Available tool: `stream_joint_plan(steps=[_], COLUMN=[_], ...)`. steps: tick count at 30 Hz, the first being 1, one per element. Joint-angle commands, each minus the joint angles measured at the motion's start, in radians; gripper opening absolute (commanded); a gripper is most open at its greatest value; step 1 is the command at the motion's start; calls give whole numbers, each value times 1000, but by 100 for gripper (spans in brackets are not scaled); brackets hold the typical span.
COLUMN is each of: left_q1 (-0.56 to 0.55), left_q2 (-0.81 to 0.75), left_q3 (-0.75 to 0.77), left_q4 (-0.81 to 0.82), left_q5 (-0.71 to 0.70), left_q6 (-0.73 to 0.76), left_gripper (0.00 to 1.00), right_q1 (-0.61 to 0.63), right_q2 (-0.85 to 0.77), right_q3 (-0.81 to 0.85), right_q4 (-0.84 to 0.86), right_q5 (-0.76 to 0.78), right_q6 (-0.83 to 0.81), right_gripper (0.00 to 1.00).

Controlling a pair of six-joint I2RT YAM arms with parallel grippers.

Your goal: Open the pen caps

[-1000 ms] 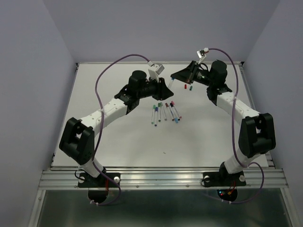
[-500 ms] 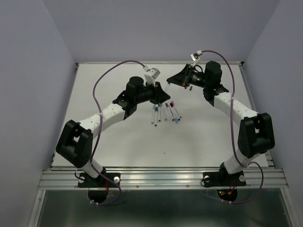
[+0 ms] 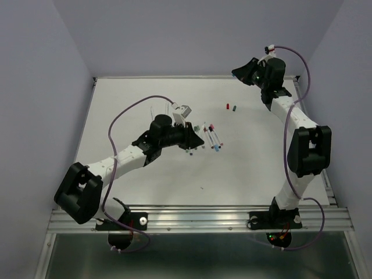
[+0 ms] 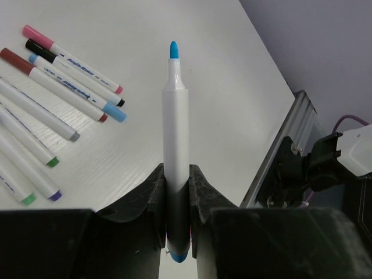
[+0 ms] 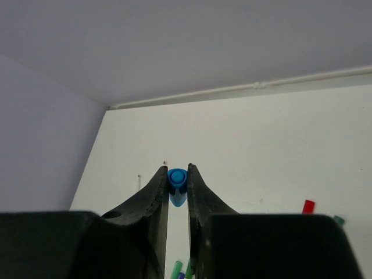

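Right wrist best reveals blue cap [image 5: 176, 185] between fingers [image 5: 153, 202].

**Clutter mid-table, open room around it**

The pens [image 3: 214, 136] lay mid-table. The left gripper [image 3: 196, 139], a blue pen [image 4: 175, 116] jutting from it, crowded their left side. A red cap [image 3: 228, 106] and a green cap [image 3: 234, 107] sat farther back. The right gripper [image 3: 237, 74], pinching a blue cap [image 5: 176, 185], hung near the far right corner. Near-right table [image 3: 256, 163] lay open.

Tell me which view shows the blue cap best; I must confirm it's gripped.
Right wrist: the blue cap is pinched in the right pincer, close and centred. In top external it's just a small blue speck; left wrist misses it.
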Motion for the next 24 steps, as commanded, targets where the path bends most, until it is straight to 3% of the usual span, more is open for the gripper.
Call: stream_joint_plan(steps=[1,6,11,16,24], left_q1=[4,23,86,219,343], left_q2=[-52,46,149,238,348], left_q3=[18,191,346,412,475], left_q4=[-34,-350,-519,-637,-685], left_q5=[-58,-386,-585,-669,-732], left_q6=[7,50,50,19,15], left_gripper=[0,0,0,0,0], right_q1=[20,20,20,20,20], right_q2=[18,13,41,99,219], right_q3=[68,19,-30,-52,7], right_q4=[-44,-254,-389,-452,-481], right_q5=[31,186,393,547,570], right_q6=[-66,-163,-204,-229,-226], right_gripper=[1,1,1,1,6])
